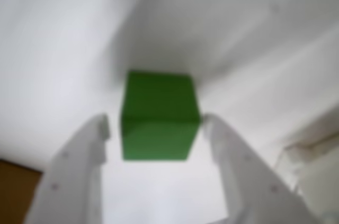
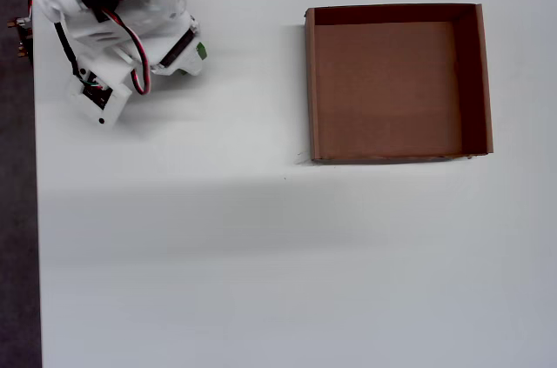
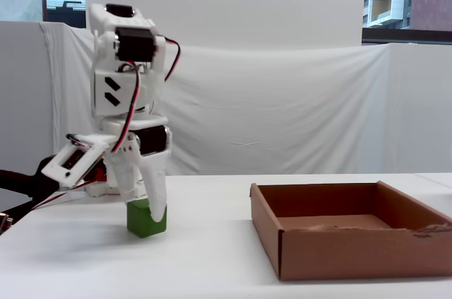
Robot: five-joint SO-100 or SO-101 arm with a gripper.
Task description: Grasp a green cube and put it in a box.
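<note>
The green cube (image 1: 159,115) fills the middle of the blurred wrist view, resting on the white table. My gripper (image 1: 156,126) is open, its white fingers (image 1: 85,155) standing on either side of the cube, with a gap showing at the left finger. In the fixed view the cube (image 3: 146,220) sits on the table with the gripper (image 3: 150,207) lowered over it. Seen from overhead, only a sliver of the cube (image 2: 201,51) peeks out from under the arm at the top left. The box (image 2: 311,81) lies open and empty at the upper right, well apart from the cube; it also shows in the fixed view, box (image 3: 353,249).
The arm's base and body (image 2: 104,3) take up the table's top left corner. The table's left edge (image 2: 35,211) borders a dark floor. A white cloth backdrop (image 3: 282,115) hangs behind the table.
</note>
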